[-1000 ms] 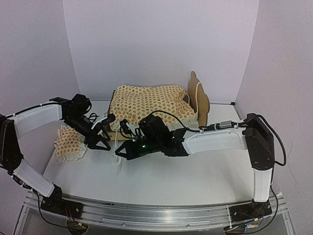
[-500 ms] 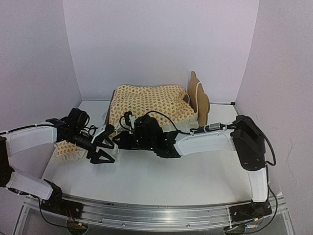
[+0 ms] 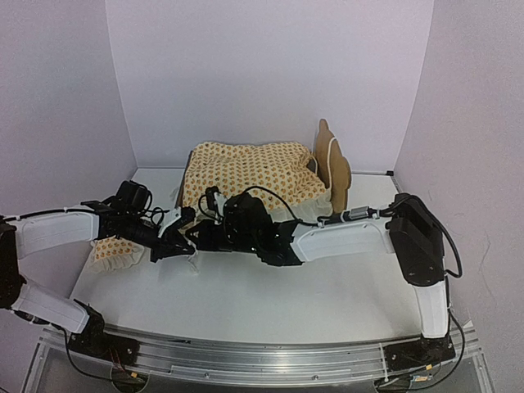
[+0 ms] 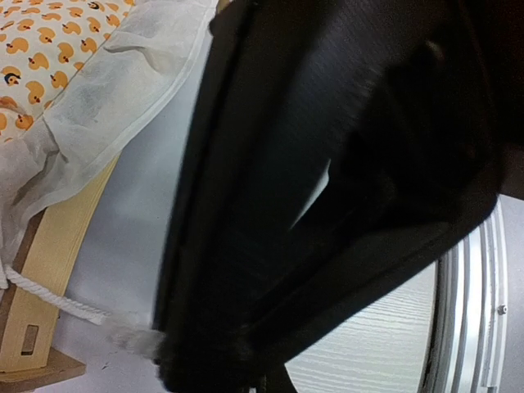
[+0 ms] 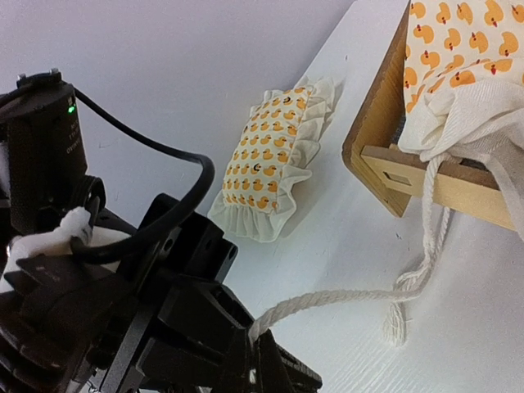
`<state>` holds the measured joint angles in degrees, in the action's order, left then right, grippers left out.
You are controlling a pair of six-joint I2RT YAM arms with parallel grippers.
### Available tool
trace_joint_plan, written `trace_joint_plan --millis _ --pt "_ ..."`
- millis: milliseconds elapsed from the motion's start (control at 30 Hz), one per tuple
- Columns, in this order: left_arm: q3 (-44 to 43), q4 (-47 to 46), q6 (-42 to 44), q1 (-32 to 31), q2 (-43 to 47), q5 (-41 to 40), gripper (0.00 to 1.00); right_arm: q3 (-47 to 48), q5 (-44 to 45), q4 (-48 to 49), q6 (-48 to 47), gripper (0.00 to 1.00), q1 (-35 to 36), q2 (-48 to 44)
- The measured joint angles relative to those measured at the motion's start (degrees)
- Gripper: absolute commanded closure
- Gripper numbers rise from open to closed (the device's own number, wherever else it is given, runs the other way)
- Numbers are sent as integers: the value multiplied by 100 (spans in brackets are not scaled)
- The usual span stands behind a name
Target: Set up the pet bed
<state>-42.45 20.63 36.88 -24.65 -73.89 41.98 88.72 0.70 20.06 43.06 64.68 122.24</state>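
The left arm has dropped low across the table. Its left pincer [image 3: 178, 242], gaping half a second back, has snapped shut. In the right wrist view a white twisted cotton cord [image 5: 327, 299] runs from the bedding into its black tips, so I take it to be nipping that cord near its end. The right pincer [image 3: 199, 235] sits just beside it, closed, with the white cord held between its tips.

The small light-wood pet bed frame [image 3: 334, 168], scalloped headboard at the right, stands at the back of the table. The cream duck-print ruffled bedding [image 3: 246, 168] is heaped over it. The matching ruffled pillow [image 3: 115, 246] lies apart, to the left.

It all looks light and limp. The cloth should bunch and drag rather than lift flat, the thin cord could slip, and a tug may slide the frame. The hem or a ruffle corner seems the better hold.

The white table [image 3: 270, 303] looks smooth. Pale walls [image 3: 270, 65] close in on three sides, leaving little room behind the bed.
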Motion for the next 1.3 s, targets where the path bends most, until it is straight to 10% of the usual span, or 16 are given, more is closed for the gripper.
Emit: trace_joint_plan --millis 367,833,1167,1300 --pt "14 1227 1473 595 -191 -1756 100 -231 785 -1151 -908 60 -93 -48" --pt "-412 1242 1542 626 -559 -2198 100 2188 1980 -1291 -1258 61 -137 1888" --pt "-1010 1623 1322 648 -559 -1443 100 2571 2397 -1310 -1257 100 -143 2314" --pt "-1175 1479 1115 646 -599 -1431 100 2604 2394 -1255 -1416 100 -158 2316"
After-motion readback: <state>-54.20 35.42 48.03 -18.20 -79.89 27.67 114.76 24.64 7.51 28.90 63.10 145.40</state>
